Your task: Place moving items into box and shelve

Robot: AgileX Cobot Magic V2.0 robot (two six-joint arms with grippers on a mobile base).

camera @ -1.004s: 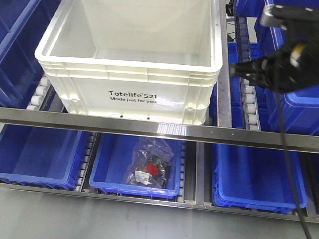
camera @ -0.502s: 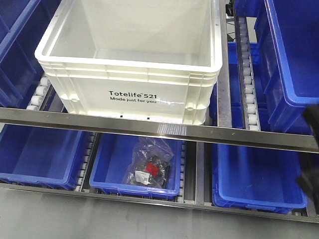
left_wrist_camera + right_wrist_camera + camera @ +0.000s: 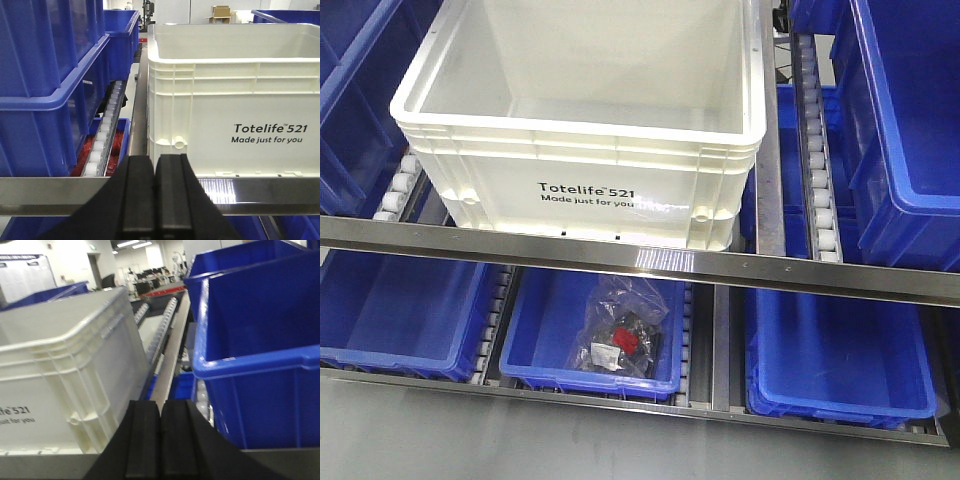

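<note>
My left jaws (image 3: 155, 200) are clenched flat together with nothing between them. My right jaws (image 3: 161, 440) are likewise pressed shut and empty. Neither arm appears in the front view; both are seen only from their own wrists.

Left arm pose: held low and level in front of the shelf rail (image 3: 260, 192), pointing at the box's (image 3: 235, 105) near left corner, clear of it. Right arm pose: also low, tilted somewhat, pointing up the gap between the box (image 3: 55, 375) and the blue bin (image 3: 260, 355) on its right.

The box (image 3: 580, 150) sits on the upper shelf, on the rollers (image 3: 398, 185), its printed face at the front rail (image 3: 640, 258), with blue bins either side.

Progress: the box stands shelved, so I judge that step done or nearly so. The items cannot be confirmed. The visible part of the box interior shows none, but the floor nearest the front wall is hidden. No potato-like lump lies anywhere on the shelves. The lower middle bin (image 3: 545, 340) holds only a plastic bag (image 3: 620, 330) of small parts.
</note>
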